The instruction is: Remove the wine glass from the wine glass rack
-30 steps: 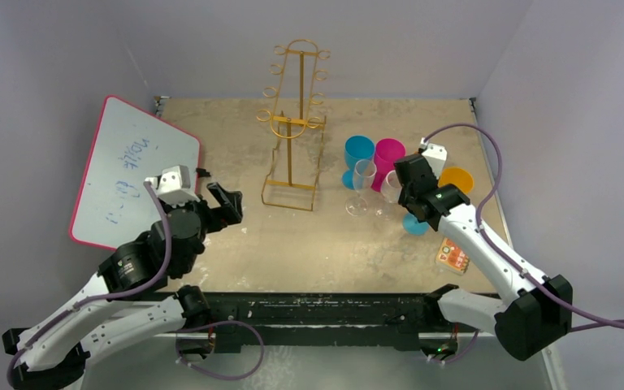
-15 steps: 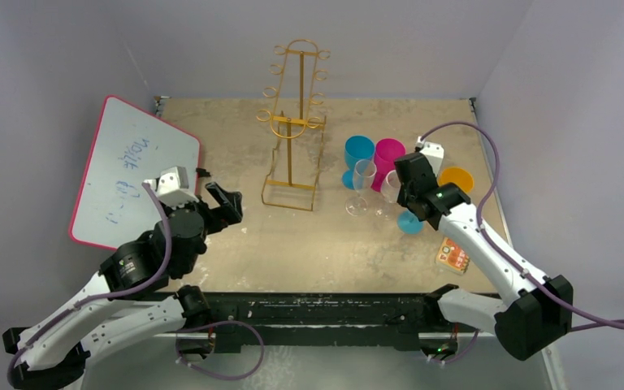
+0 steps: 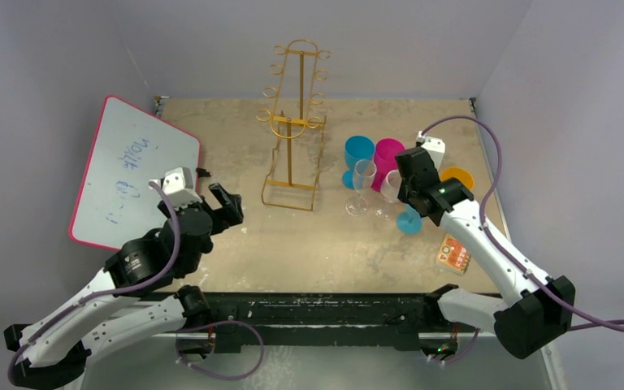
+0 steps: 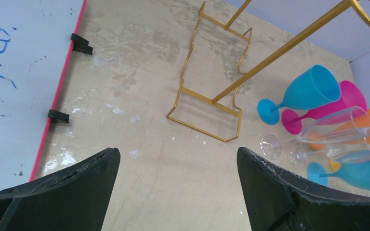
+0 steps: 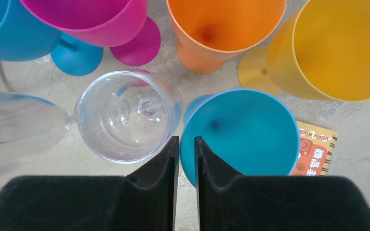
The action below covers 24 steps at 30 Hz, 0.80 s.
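Note:
The gold wire wine glass rack (image 3: pixel 292 154) stands at the back centre with no glass on its hooks; its base also shows in the left wrist view (image 4: pixel 207 106). My right gripper (image 3: pixel 410 203) points down among the glasses to the right of the rack. Its fingers (image 5: pixel 185 139) are nearly together, with the near rim of an upright blue wine glass (image 5: pixel 250 134) between them. That glass's blue foot (image 3: pixel 409 222) shows on the table. My left gripper (image 3: pixel 227 205) is open and empty (image 4: pixel 178 159), well above the table left of the rack.
Two clear glasses (image 3: pixel 363 183) (image 3: pixel 390 187), a second blue glass (image 3: pixel 357 150), a magenta one (image 3: pixel 388 153), an orange one and a yellow one (image 3: pixel 457 177) crowd round the right gripper. A small orange card (image 3: pixel 452 256) lies near right. A pink-edged whiteboard (image 3: pixel 130 175) lies at left.
My right gripper has barely moved, and the blue glass's foot has moved a little to the left. The left arm has barely moved.

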Motion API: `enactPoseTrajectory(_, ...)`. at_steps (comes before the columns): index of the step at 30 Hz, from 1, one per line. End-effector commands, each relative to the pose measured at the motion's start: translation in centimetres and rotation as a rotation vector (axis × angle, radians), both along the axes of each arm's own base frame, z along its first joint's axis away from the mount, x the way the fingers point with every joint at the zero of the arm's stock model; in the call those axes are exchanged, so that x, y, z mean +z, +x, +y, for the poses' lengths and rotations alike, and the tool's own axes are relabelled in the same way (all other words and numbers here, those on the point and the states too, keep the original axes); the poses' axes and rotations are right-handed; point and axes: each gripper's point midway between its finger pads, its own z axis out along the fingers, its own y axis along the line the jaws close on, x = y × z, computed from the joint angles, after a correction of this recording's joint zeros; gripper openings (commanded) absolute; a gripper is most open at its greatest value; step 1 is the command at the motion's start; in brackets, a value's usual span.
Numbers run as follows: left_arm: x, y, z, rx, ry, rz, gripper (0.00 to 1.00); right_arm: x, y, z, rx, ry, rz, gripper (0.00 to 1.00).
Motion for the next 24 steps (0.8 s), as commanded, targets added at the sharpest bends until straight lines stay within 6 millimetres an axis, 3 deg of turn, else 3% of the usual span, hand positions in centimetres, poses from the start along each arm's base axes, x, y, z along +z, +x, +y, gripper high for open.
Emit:
enactPoseTrajectory(1, 0.9, 0.0, 1.5, 0.055, 0.035, -0.014, 0.91, 2.5, 0.3, -0.7, -0.032, -0.004, -0.062, 0.18)
enactPoseTrajectory(10, 0.9, -0.3, 2.2, 0.067, 0.042, -0.01, 0.91, 1.5, 0.6, -0.7, -0.036, -0.027, -0.03, 0.08)
enactPoseTrajectory(15, 1.1, -0.6, 2.8, 0.078, 0.056, -0.01, 0.91, 1.1, 0.8, -0.7, -0.036, -0.043, -0.012, 0.06)
enactPoseTrajectory(20, 1.2, -0.6, 3.0, 0.084, 0.064, -0.013, 0.91, 2.2, 0.8, -0.2, 0.008, -0.019, -0.038, 0.1)
enactPoseTrajectory(24, 1.2, -0.4, 3.1, 0.092, 0.077, -0.013, 0.91, 3.7, 0.5, -0.1, 0.037, -0.008, -0.076, 0.19)
